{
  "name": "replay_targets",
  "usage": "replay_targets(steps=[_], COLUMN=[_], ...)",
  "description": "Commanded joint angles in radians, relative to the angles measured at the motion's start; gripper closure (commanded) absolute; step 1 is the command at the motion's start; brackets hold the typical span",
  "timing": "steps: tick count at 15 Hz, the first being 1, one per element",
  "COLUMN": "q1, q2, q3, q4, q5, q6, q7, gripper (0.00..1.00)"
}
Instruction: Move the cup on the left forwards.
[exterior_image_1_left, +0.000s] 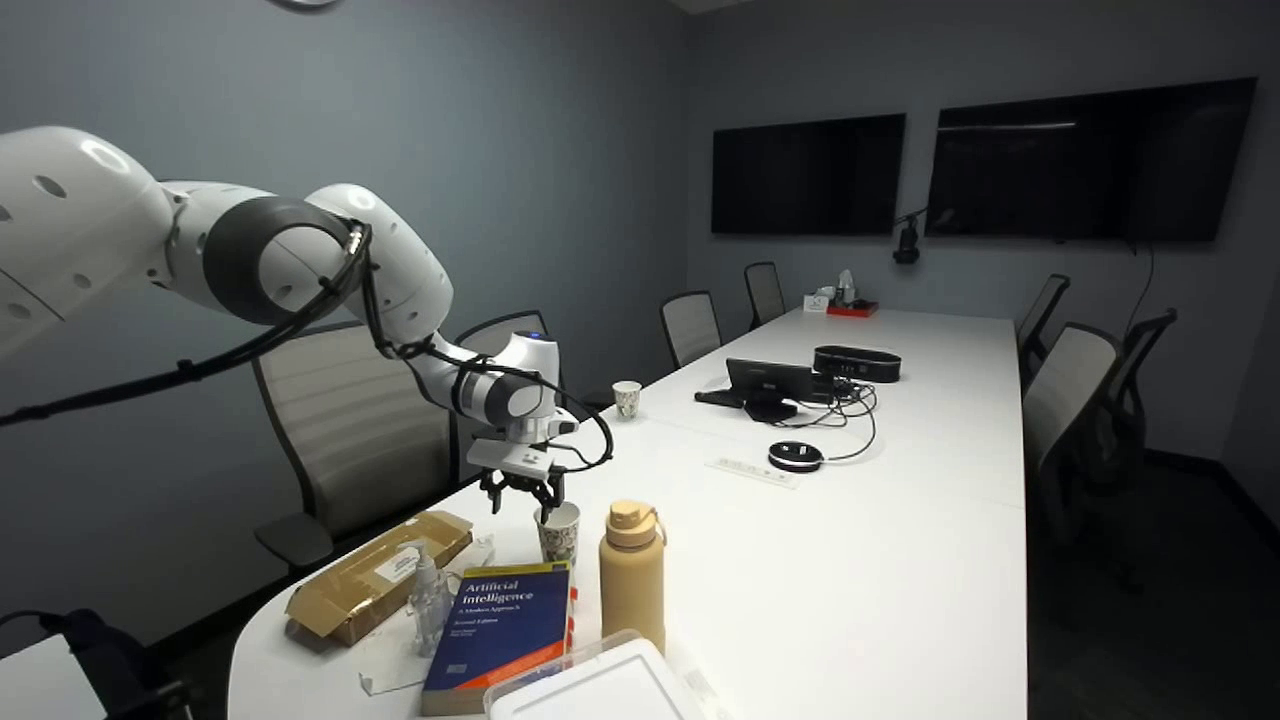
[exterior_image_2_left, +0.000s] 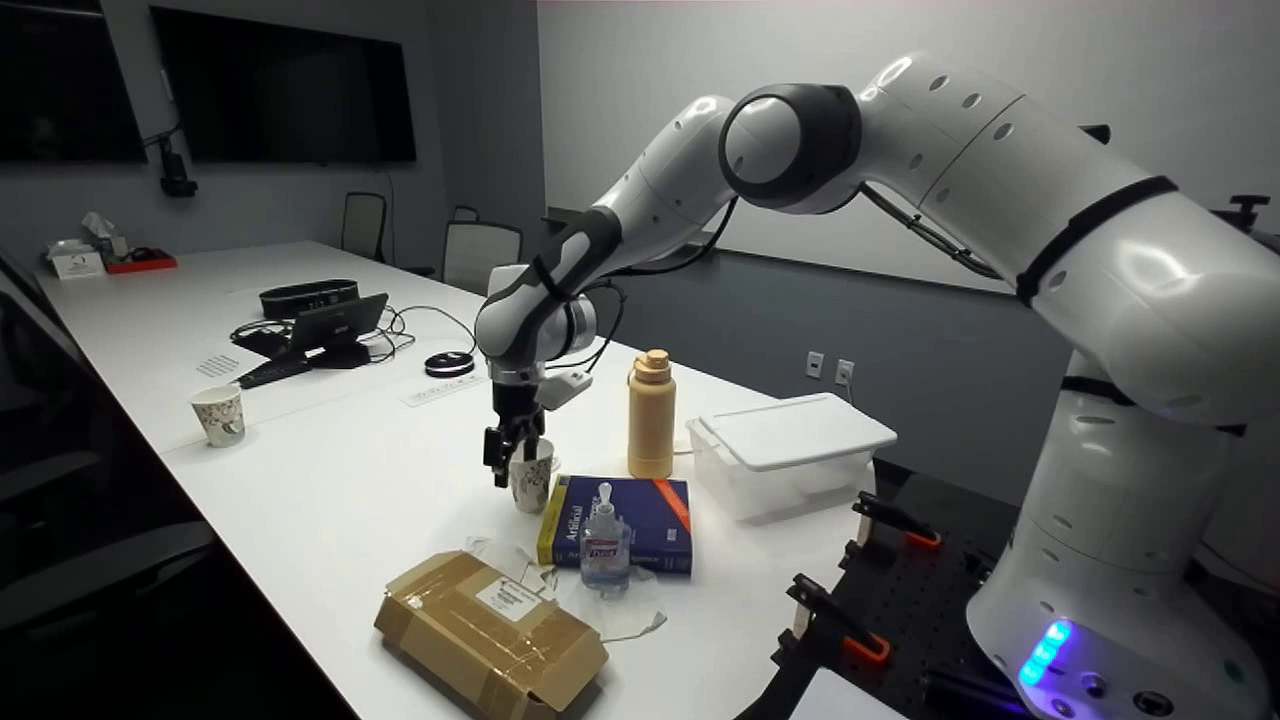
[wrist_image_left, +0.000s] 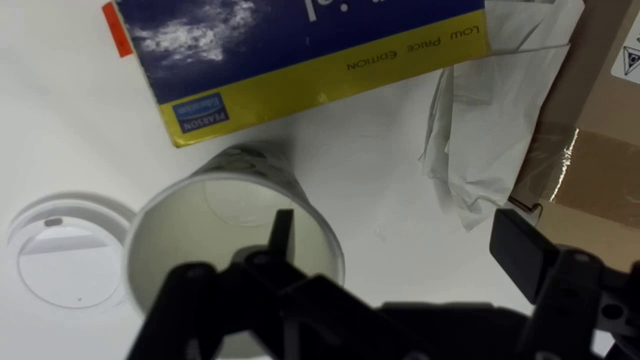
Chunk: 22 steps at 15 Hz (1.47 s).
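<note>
Cup (exterior_image_2_left: 531, 488): small, white and tapered, leaf-printed, seemingly paper; it stands upright on a long, smooth white table (exterior_image_1_left: 900, 570), with a round white plastic lid (wrist_image_left: 72, 265) and a thick blue, yellow-edged paper textbook (exterior_image_1_left: 520, 620) near it.
Claw (wrist_image_left: 402, 245): black and two-fingered, spread wide, gripping nothing. In the wrist view one finger shows across the cup's mouth; its partner is off to the side, over the table.
Cup's rim: whether that finger dips inside or is only above cannot be told. Pressed down on the rim, it would probably tip the cup.
Cup's wall: closing from here would likely pinch one thin side, so the paper could buckle, or the cup swing askew.
Lid: flat, just beside the cup; a sideways drift might drag it.
Textbook: a tilt towards it could lodge the cup against its edge.
Bottle (exterior_image_2_left: 652, 425): tall, tan, cylindrical, near the cup; a wide swing might topple it.
Matching cup (exterior_image_2_left: 220, 417): likewise white and leaf-printed, well apart, farther along the table's edge. "Left" could also mean this one, so a wrong choice is possible.
</note>
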Motion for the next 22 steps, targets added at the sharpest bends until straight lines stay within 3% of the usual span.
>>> replay_targets(steps=[1,5,6,8,16,22], q1=[0.028,0.036,0.038,0.037,0.038,0.043], q2=[0.026,0.037,0.037,0.038,0.027,0.012], q3=[-0.015,-0.022,-0.024,-0.026,-0.029,-0.044], q4=[0.03,0.033,0.034,0.035,0.023,0.031], q5=[-0.019,-0.021,-0.021,-0.021,-0.021,-0.025], q6=[-0.015,-0.016,-0.017,-0.015,-0.006,0.0], q7=[0.048,0.066,0.069,0.072,0.083,0.098], gripper=[0.0,0.0,0.25,0.34,0.97,1.0])
